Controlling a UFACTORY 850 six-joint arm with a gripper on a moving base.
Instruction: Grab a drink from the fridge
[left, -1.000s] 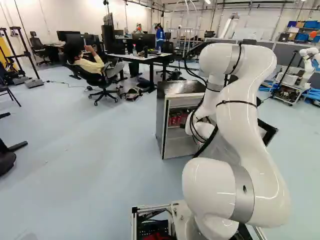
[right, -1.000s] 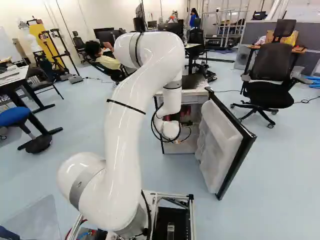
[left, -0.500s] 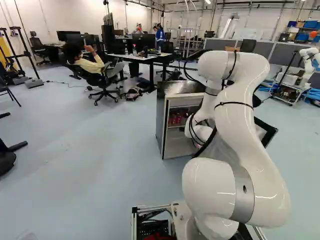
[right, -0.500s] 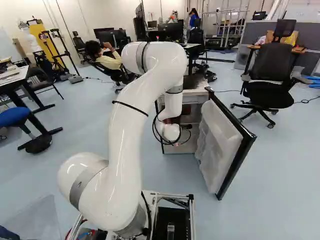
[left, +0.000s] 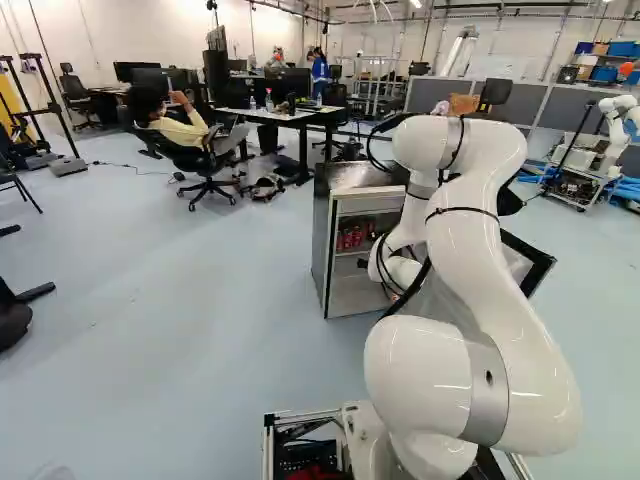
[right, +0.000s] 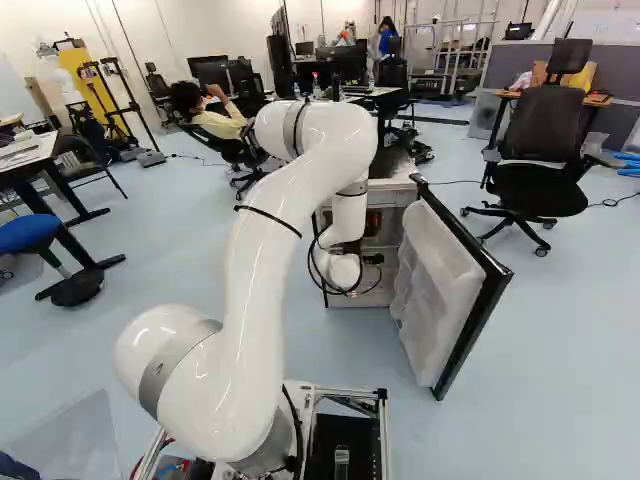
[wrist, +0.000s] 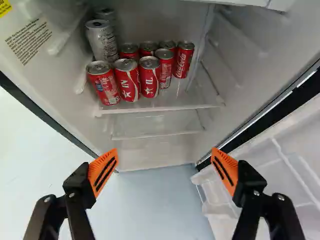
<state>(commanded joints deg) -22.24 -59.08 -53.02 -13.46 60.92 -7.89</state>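
Nearest us, our white arm (right: 265, 260) rises from its base, then bends down towards the fridge (left: 322, 245), which seems to let the wrist face the shelves from a modest height. At its end the gripper (wrist: 164, 154) stands wide open, its two orange pads (wrist: 103, 173) well apart with nothing between them — a spread that suits a can, we judge. Just beyond, to one side, the fridge door (right: 445, 290) is swung out, so we have a clear way in. Inside, ahead of and above the fingers, the drinks stand upright on a wire-thin shelf (wrist: 160, 108): red cans (wrist: 128, 82) packed closely in rows, with silver cans (wrist: 102, 42) behind, on the side away from the door. The front red cans, near the shelf's edge, look easiest to reach; we would need to raise and advance the gripper, and their tight spacing could make us knock a neighbour. Past the fridge are a desk (left: 290, 118) and office chairs (right: 392, 75).
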